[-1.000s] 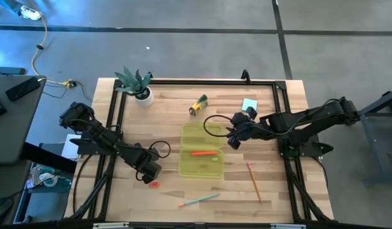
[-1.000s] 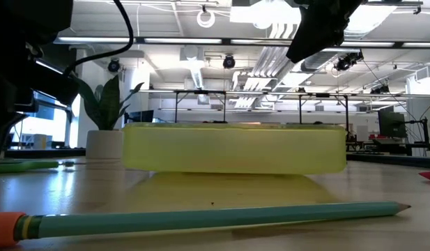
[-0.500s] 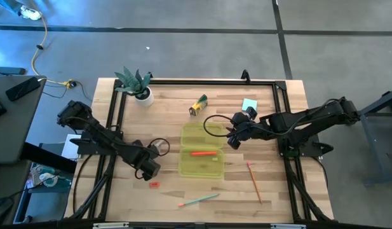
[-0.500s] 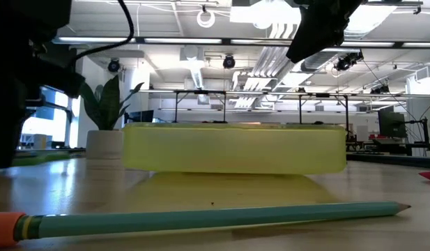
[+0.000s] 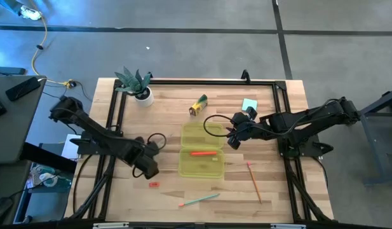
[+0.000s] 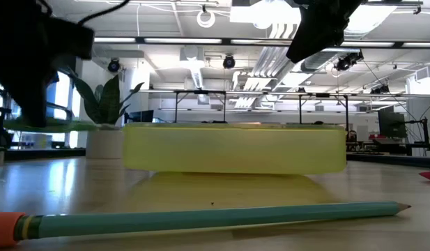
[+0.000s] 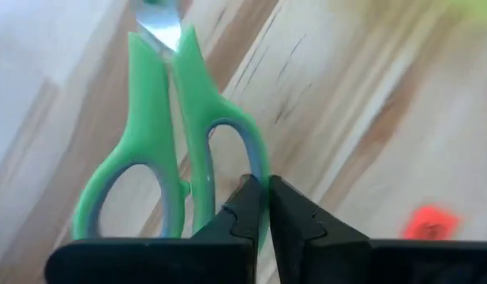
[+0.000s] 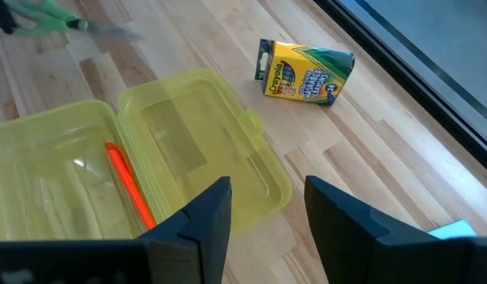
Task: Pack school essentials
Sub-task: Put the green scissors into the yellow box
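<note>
My left gripper [image 7: 265, 189] is shut on the green-handled scissors [image 7: 160, 150], near the table's left-near part [image 5: 147, 166]. In the low view the scissors [image 6: 61, 125] hang above the tabletop. My right gripper [image 8: 267, 225] is open and hovers over the right side of the open yellow-green case [image 5: 201, 151], touching nothing. An orange pen [image 8: 129, 185] lies inside the case. The crayon box [image 5: 198, 105], teal notepad [image 5: 249, 104], red eraser [image 5: 154, 184], green pencil [image 5: 199, 200] and orange pencil [image 5: 253, 181] lie flat on the table. My left gripper pinches one handle loop of the scissors [image 7: 255, 154] between its two fingers, at the loop's rim. The blades [image 7: 160, 28] point away from the gripper. The scissors are lifted clear of the table and lie roughly level.
A small plant in a white pot [image 5: 137, 84] stands at the far left corner. A black frame [image 5: 196, 81] runs along the table's edges. Bare wood lies between the case and the near edge, around the green pencil.
My left gripper has risen, carrying the scissors up off the table; in the low view they were lying on the wood and now hang well above it. My right arm has kept still.
</note>
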{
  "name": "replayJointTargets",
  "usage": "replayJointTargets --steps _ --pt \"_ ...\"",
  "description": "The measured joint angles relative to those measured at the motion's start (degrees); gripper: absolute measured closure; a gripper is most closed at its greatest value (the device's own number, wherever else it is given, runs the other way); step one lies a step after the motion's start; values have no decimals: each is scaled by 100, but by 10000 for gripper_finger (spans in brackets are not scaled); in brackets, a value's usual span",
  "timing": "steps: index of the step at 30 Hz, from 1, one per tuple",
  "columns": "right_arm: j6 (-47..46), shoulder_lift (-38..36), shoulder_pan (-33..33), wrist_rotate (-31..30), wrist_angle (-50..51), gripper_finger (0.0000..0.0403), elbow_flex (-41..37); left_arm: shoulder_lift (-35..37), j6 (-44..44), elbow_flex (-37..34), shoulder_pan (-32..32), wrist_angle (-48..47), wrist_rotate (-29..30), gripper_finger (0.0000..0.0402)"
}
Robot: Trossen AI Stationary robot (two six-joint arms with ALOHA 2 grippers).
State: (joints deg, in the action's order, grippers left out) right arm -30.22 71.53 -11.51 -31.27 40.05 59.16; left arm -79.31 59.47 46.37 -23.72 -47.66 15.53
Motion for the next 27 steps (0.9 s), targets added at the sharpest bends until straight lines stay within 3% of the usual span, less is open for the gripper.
replayJointTargets --steps 6,11,19,27 --pt "-2 0 0 -2 -11 251 0 138 -489 480 1 268 460 400" --pt "-2 0 0 0 -1 251 0 19 -895 808 1 442 454 400" --pt "-2 0 -2 0 -2 251 0 -2 -874 681 1 390 356 400" --pt "-2 -1 -2 0 -10 251 0 -2 -857 586 3 -51 260 346"
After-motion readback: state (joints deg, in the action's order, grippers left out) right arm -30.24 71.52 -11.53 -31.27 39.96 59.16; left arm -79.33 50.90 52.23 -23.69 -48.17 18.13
